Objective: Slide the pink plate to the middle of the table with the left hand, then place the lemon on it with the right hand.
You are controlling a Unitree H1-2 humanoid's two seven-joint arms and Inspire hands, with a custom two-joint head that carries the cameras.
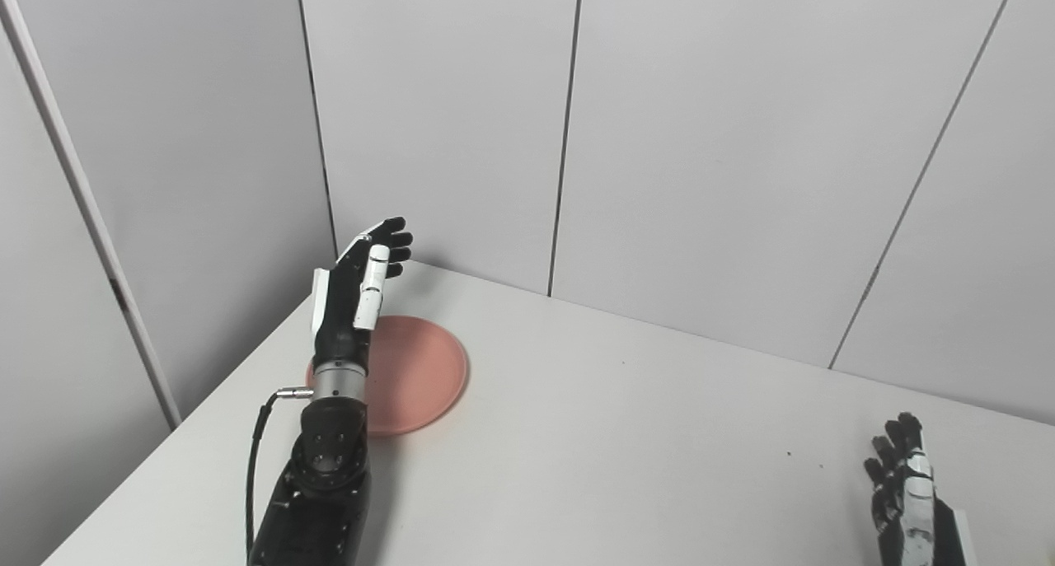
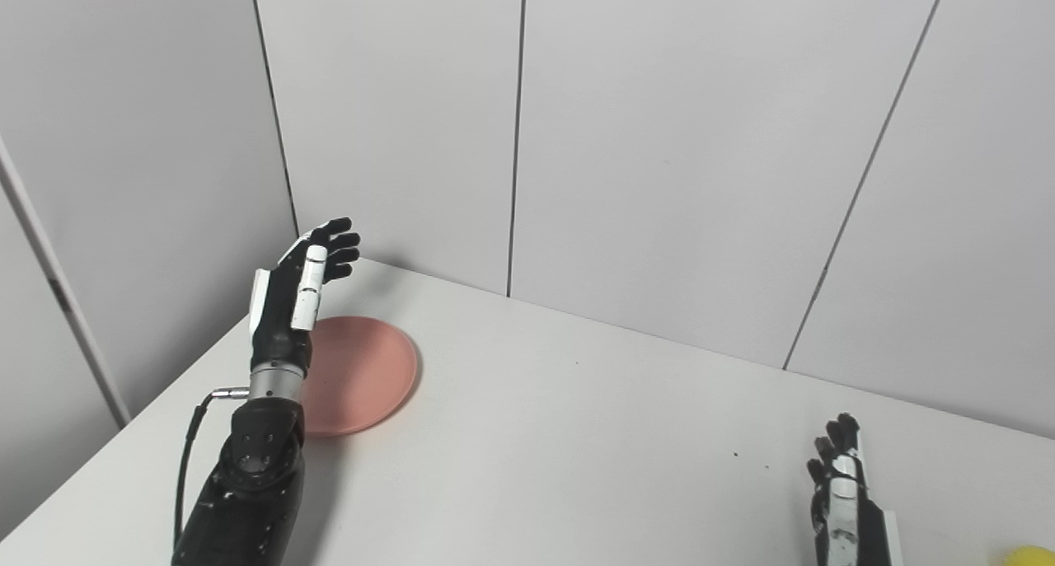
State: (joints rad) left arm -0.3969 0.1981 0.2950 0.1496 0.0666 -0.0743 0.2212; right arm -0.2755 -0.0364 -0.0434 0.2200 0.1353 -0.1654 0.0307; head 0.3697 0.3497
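Note:
The pink plate [image 1: 416, 376] lies flat near the table's left back corner. My left hand [image 1: 363, 290] is raised above the plate's left side, fingers straight and apart, holding nothing; whether it touches the plate I cannot tell. My right hand [image 1: 907, 488] rests low at the bottom right, fingers extended upward and empty. A sliver of the yellow lemon [image 2: 1030, 557] shows only in the right eye view, at the bottom right corner, just right of my right hand [image 2: 841, 488].
The white table [image 1: 626, 434] has its left edge running close beside the plate and my left forearm. Grey wall panels [image 1: 692, 137] stand directly behind the table's back edge. A black cable [image 1: 255, 451] loops off my left wrist.

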